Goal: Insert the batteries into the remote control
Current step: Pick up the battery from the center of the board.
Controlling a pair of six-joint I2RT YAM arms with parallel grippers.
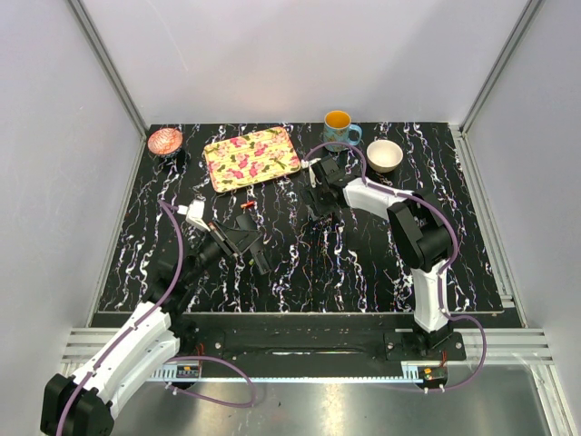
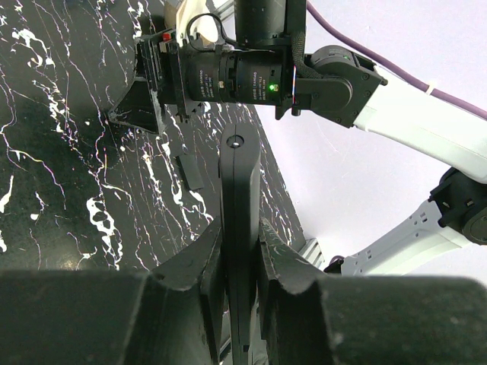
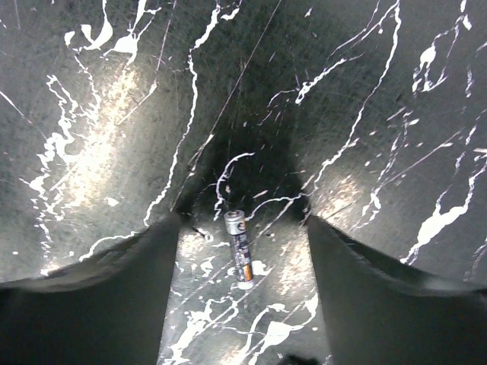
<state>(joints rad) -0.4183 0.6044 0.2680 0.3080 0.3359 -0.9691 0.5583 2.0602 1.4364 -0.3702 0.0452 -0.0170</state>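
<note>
My left gripper (image 1: 239, 238) is shut on the slim black remote control (image 2: 240, 220) and holds it edge-on above the table; the remote also shows in the top view (image 1: 259, 256). My right gripper (image 3: 242, 228) is open and points down at the table behind centre (image 1: 319, 207). One battery (image 3: 239, 249), dark with a silver end and orange marks, lies flat on the table between its fingers (image 3: 114, 304), apart from both. A small red item (image 1: 247, 206), perhaps another battery, lies beyond the left gripper. Other batteries are not visible.
A floral tray (image 1: 251, 157), an orange-filled mug (image 1: 339, 127), a white bowl (image 1: 384, 154) and a pink bowl (image 1: 165, 141) stand along the back of the table. A small flat black piece (image 2: 192, 171) lies on the table to the right of and in front of the right gripper's fingers.
</note>
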